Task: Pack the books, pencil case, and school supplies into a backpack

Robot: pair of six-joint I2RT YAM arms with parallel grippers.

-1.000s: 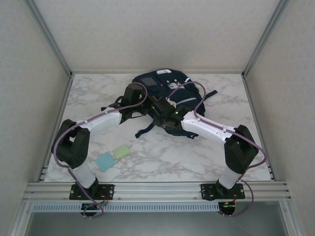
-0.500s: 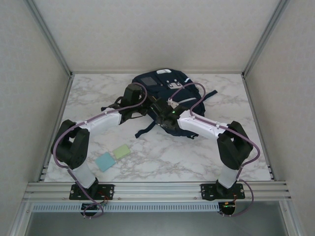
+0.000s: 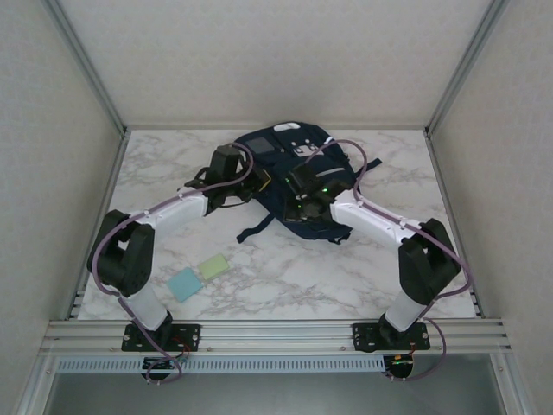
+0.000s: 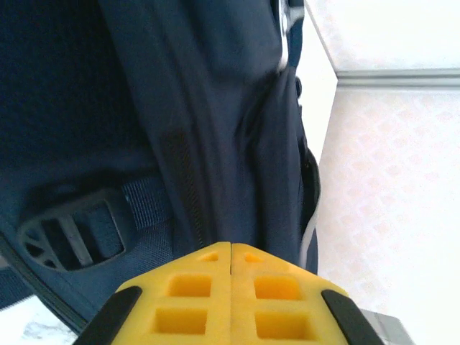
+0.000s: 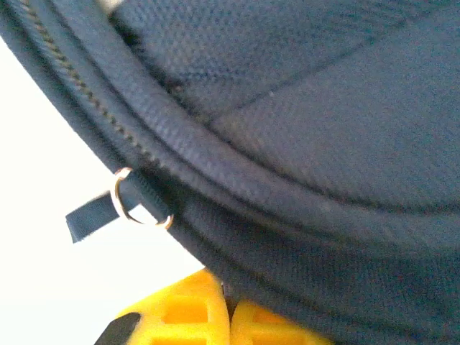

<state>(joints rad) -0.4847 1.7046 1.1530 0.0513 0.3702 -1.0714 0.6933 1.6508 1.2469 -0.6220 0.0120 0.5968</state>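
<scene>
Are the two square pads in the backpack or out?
Out: the pale blue pad and pale green pad lie on the table, well apart from the backpack.

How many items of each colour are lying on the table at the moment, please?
Navy blue: 1, the backpack
Pale blue: 1, the pale blue pad
Pale green: 1, the pale green pad
Total: 3

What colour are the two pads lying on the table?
Pale blue pad and pale green pad; top view shows them best.
</scene>
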